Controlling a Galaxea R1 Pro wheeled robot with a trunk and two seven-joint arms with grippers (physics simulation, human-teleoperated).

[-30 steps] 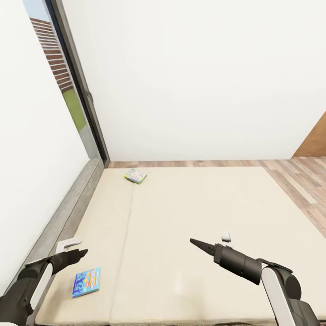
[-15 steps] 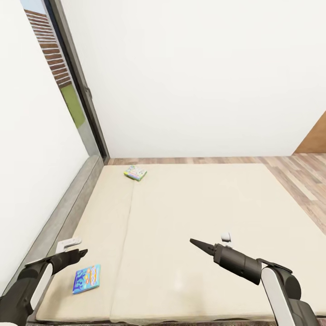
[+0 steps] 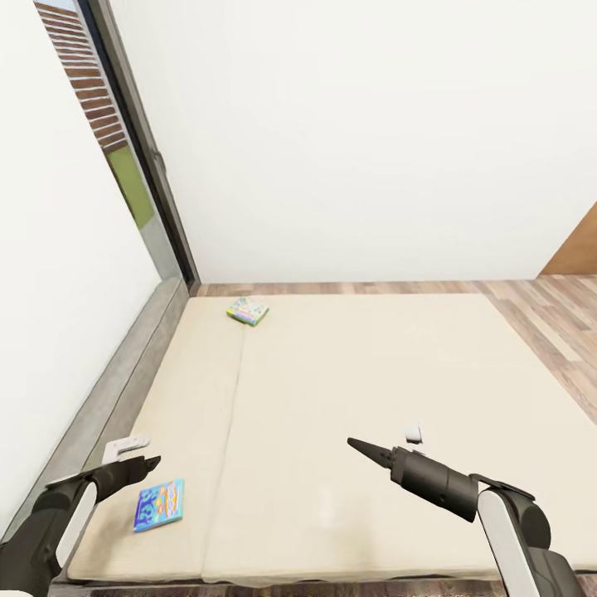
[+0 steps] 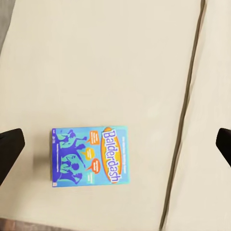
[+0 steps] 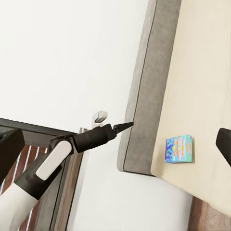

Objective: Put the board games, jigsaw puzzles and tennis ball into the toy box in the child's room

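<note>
Both grippers hover over the wide beige bed [image 3: 373, 373]: left gripper [image 3: 151, 462], fingers spread, just beside the flat blue cartoon board game [image 3: 159, 503]; right gripper [image 3: 358, 446] spread too; green-white board game [image 3: 248, 310] at the bed's far edge

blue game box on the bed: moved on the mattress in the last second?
No. The blue game box keeps its place beside the mattress seam and near the bed's near-left corner; the whole picture shifted, so the camera moved.
</note>
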